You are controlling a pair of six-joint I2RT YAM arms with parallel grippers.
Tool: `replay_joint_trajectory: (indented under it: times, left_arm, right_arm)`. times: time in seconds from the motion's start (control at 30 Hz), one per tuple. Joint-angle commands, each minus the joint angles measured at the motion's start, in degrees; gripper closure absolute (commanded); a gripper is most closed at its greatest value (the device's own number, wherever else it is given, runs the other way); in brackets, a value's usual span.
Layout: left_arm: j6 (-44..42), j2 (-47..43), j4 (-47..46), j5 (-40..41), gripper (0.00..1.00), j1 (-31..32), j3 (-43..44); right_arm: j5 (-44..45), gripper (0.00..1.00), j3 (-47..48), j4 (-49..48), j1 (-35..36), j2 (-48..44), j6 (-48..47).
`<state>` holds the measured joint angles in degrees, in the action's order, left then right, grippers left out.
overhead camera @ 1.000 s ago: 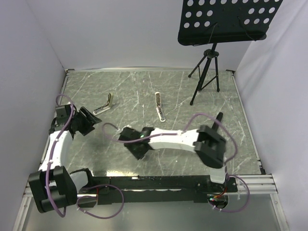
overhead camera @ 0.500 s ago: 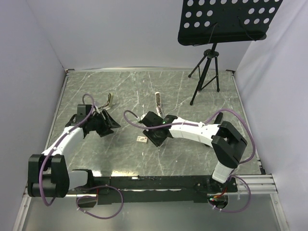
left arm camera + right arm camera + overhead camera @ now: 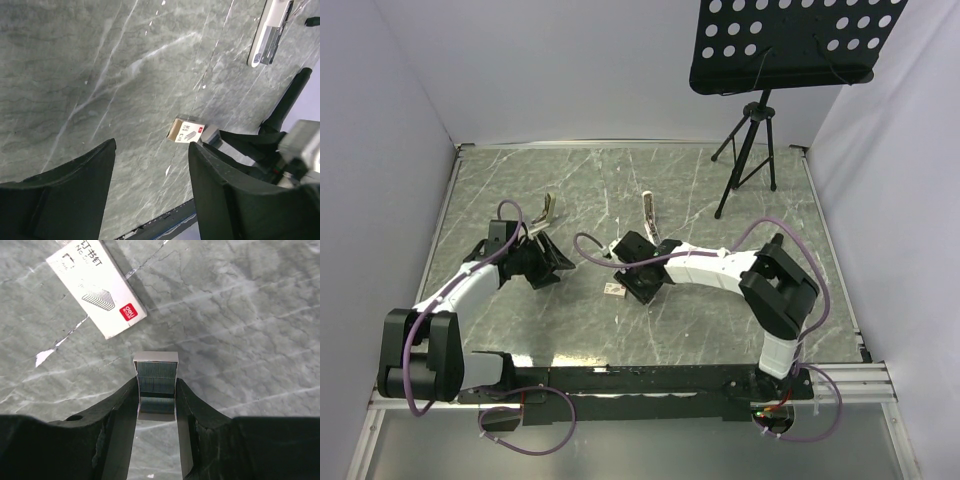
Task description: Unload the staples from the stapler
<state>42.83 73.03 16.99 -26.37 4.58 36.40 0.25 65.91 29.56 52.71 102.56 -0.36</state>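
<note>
The cream-white stapler [image 3: 651,221] lies on the marble table behind my right gripper [image 3: 640,277]; it also shows in the left wrist view [image 3: 270,32] with its metal rail exposed. A second hinged metal piece [image 3: 538,218] lies beyond my left gripper [image 3: 546,262]. In the right wrist view my right gripper [image 3: 155,386] is shut on a ribbed silvery block of staples [image 3: 155,376], low over the table. The staples also show in the left wrist view [image 3: 210,135]. My left gripper [image 3: 152,150] is open and empty, facing the right gripper.
A small white staple box [image 3: 614,290] with a red logo lies just left of the right gripper, also seen in the right wrist view [image 3: 97,287] and the left wrist view [image 3: 186,131]. A black tripod music stand [image 3: 748,150] stands at the back right. White walls enclose the table.
Both arms have moved some way to the right. The small box came into view by the right gripper. In the last half second, only slight shifts.
</note>
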Motion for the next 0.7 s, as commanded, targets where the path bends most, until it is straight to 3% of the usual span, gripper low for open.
replay_joint_trajectory:
  times: [0.0, 0.67]
  left_arm:
    - [1.03, 0.71, -0.56, 0.97, 0.35, -0.01, 2.36]
    - [1.11, 3.87, -3.02, -1.49, 0.41, -0.27, 0.69]
  right_arm:
    - [-0.69, 0.59, 0.62, -2.92, -0.24, 1.32, -1.4]
    - [-3.5, 0.59, 2.29, -6.18, 0.2, 3.7, -0.25]
